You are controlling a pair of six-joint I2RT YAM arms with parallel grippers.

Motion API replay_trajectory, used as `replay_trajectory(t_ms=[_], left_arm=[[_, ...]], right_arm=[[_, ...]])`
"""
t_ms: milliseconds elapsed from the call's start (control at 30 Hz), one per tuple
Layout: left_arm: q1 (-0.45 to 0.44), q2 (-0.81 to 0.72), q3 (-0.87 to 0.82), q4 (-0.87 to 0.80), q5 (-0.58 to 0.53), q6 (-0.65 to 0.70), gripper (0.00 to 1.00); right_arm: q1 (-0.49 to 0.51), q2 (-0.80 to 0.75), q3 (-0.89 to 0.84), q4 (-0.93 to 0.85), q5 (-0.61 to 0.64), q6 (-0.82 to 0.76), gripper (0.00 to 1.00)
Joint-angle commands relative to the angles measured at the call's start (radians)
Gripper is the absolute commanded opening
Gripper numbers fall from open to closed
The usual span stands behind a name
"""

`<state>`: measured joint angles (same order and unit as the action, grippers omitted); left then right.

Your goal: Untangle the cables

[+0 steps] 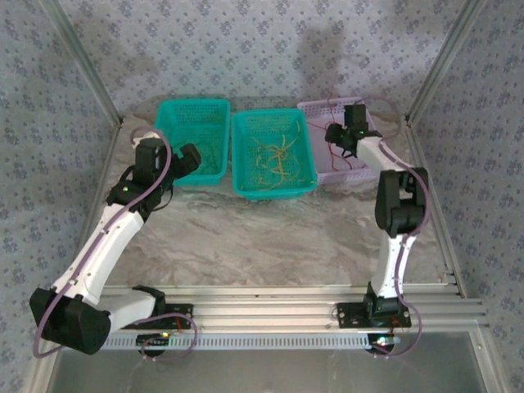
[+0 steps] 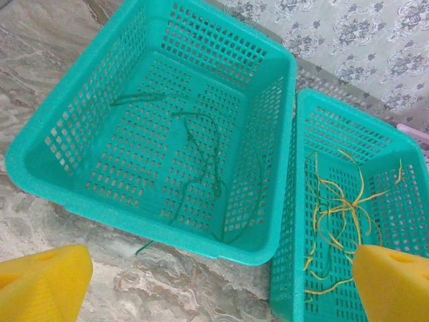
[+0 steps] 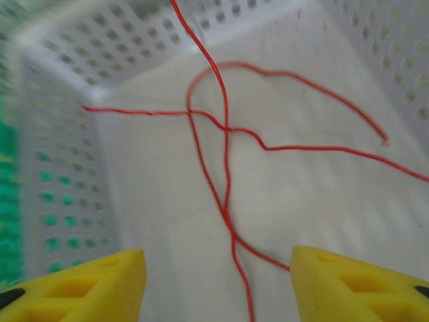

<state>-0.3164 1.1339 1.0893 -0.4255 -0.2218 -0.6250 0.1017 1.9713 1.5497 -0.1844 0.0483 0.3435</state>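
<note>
Teal baskets (image 1: pixel 192 101): two | lilac basket (image 1: pixel 315 106): one | robot arms (image 1: pixel 106 237): two | wire colours, three: green wires (image 2: pixel 217 188), yellow-orange wires (image 2: pixel 333 206), red wires (image 3: pixel 226 127)

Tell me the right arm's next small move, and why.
Probably lift the right gripper straight up with jaws apart. The thin red wires lie crossed on the floor of the pale perforated plastic basket, and one strand runs between the yellow fingers unpinched; rising slowly should clear it without dragging.
</note>
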Motion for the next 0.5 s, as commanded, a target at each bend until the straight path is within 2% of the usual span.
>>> replay_trajectory(t_ms=[0,200,300,333,367,467], left_arm=[[-0.004,-0.006,0.011,-0.002,-0.044,0.035,1.0],[-0.004,0.001,-0.009,0.004,-0.091,0.037,1.0],[-0.004,0.013,-0.023,0.012,-0.147,0.077,1.0],[-0.004,0.015,-0.034,0.025,-0.161,0.092,1.0],[-0.004,0.019,-0.047,0.042,-0.18,0.111,1.0],[-0.004,0.039,-0.083,0.075,-0.265,0.175,0.99]], right_arm=[[0.009,-0.189,-0.094,0.157,0.016,-0.062,0.63],[0.0,-0.435,-0.344,0.254,0.051,-0.093,0.7],[-0.01,-0.539,-0.475,0.273,0.079,-0.113,0.84],[-0.014,-0.566,-0.495,0.259,0.093,-0.117,0.95],[-0.016,-0.596,-0.523,0.246,0.123,-0.127,1.0],[-0.021,-0.675,-0.64,0.282,0.25,-0.145,1.0]])
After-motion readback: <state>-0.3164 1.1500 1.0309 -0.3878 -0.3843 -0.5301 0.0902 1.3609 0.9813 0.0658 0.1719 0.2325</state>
